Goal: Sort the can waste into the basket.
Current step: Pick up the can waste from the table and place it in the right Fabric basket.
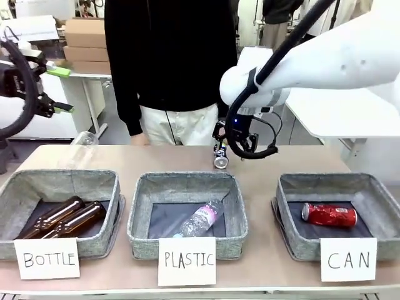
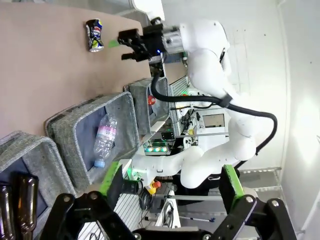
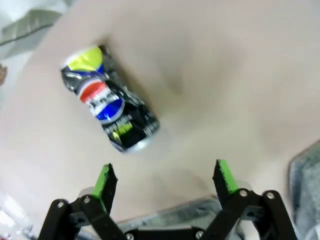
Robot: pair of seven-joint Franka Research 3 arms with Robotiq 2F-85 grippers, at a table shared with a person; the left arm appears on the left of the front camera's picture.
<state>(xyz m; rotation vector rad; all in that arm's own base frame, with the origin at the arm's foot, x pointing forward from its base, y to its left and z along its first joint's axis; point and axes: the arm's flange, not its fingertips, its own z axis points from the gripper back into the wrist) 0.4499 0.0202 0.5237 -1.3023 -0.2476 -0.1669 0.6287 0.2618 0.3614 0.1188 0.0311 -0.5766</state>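
Can point(image 3: 109, 98): dented, dark, with a blue, red and white logo and a yellow patch; it lies on its side, slanting across the view.
Desk point(image 3: 225, 75): pale beige, carrying the can.
Right hand point(image 3: 164, 172): fingers point(image 3: 104, 176) spread wide, green pads facing inward.
Can to hand: apart, the can beyond the fingertips.
Right edge: grey fabric point(image 3: 306, 172), blurred.
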